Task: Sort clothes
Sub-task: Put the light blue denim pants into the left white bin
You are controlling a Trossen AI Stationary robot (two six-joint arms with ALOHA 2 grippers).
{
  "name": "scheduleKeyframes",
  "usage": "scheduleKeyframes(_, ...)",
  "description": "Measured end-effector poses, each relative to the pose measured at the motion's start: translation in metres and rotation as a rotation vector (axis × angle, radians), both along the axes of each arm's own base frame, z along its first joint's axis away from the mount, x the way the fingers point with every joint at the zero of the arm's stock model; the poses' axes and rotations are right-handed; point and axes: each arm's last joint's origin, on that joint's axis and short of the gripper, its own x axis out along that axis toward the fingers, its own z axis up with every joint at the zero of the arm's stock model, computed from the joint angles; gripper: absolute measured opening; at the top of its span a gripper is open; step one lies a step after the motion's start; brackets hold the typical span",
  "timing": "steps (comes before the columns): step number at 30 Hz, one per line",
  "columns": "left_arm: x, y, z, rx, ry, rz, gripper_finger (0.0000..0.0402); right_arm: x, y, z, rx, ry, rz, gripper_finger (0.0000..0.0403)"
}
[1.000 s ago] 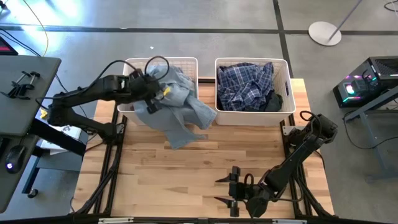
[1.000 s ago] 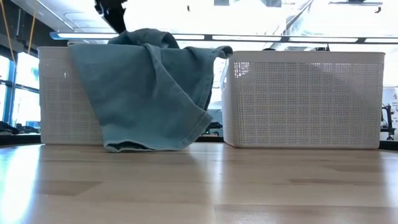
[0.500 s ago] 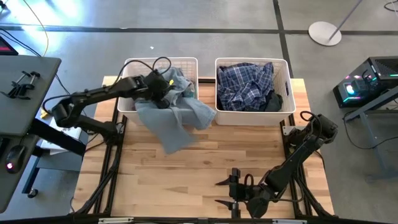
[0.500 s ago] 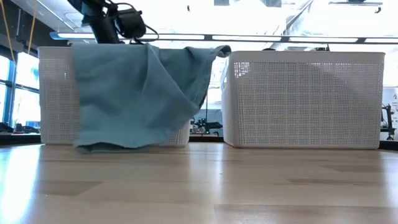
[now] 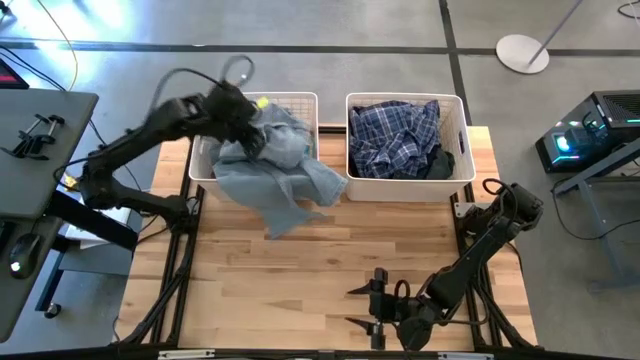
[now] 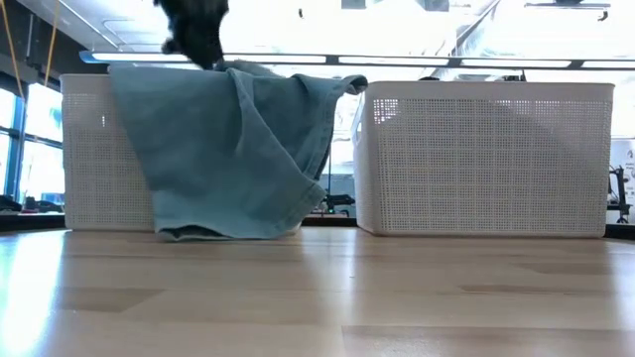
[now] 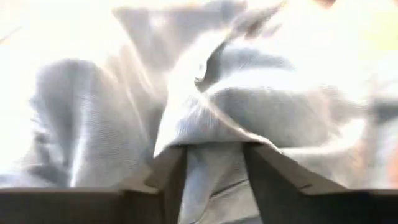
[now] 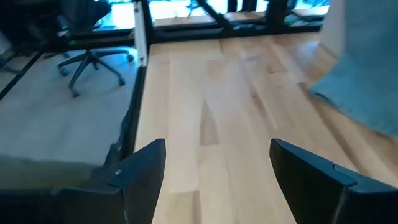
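Only overhead, plaid shirt (image 5: 395, 138) fills right basket (image 5: 458, 168).

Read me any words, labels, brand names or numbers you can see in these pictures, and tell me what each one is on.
None can be read: no text shows on the denim garment, the plaid garment, the left basket, the right basket or the table.
The lit equipment beside the table shows only coloured lights.
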Motion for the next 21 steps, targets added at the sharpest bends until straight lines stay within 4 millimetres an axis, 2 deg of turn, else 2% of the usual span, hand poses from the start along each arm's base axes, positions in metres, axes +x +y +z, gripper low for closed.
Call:
scheduleKeyframes(5, -0.011, -0.015, 0.056, 0.036, -0.123, 0.005, 0.0214, 0.010, -0.014, -0.002, -0.075, -0.003, -0.078, 0.0277)
scheduleKeyframes(9, -0.014, -0.035, 0.079, 0.084, -0.141, -0.054, 0.0221, 0.033, -0.042, -0.016, -0.184, 0.057, -0.177, 0.0277)
scheduleKeyframes(15, -0.003, -0.067, 0.079, 0.041, -0.132, -0.133, 0.0202, 0.071, -0.102, -0.057, -0.401, 0.165, -0.443, 0.0277)
scheduleKeyframes(18, 0.002, -0.081, 0.073, 0.013, -0.115, -0.188, 0.0195, 0.088, -0.134, -0.069, -0.424, 0.201, -0.541, 0.0277)
scheduleKeyframes(21, 0.005, -0.092, 0.067, -0.004, -0.080, -0.236, 0.0190, 0.103, -0.159, -0.082, -0.421, 0.238, -0.567, 0.0277)
